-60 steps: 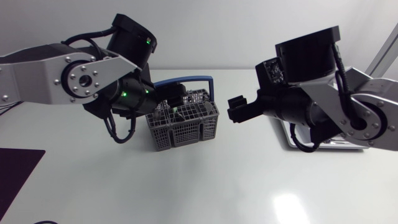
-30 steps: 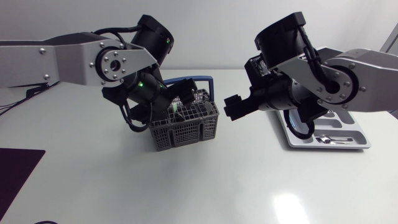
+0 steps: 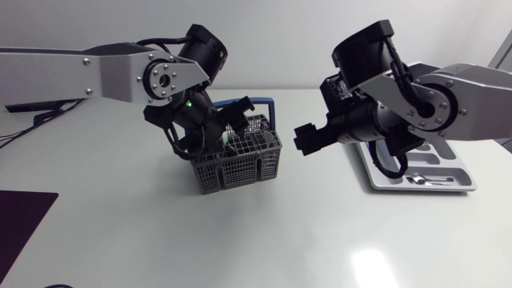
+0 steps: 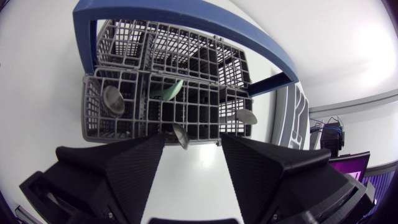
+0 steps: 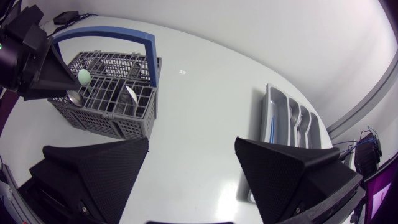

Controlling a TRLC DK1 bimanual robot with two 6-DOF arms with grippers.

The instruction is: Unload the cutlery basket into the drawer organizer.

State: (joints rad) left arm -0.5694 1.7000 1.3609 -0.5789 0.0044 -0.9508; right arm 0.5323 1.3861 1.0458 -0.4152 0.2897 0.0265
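My left gripper (image 4: 193,148) is spread wide with nothing in it, right over the basket (image 4: 155,81). I see spoons (image 4: 112,99) standing in the basket's cells, but only their round ends show. A green piece (image 4: 169,90) sits among them, and I cannot tell what it is. My right gripper (image 5: 193,146) is spread wide too and holds nothing. It is beside the basket, not touching it. Farther from the basket, my right arm (image 3: 448,104) hides much of the organizer (image 3: 460,178).

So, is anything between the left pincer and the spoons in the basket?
Nothing visible. The open left pincer hangs right over the basket, a spoon just ahead; the blue handle arches further off.
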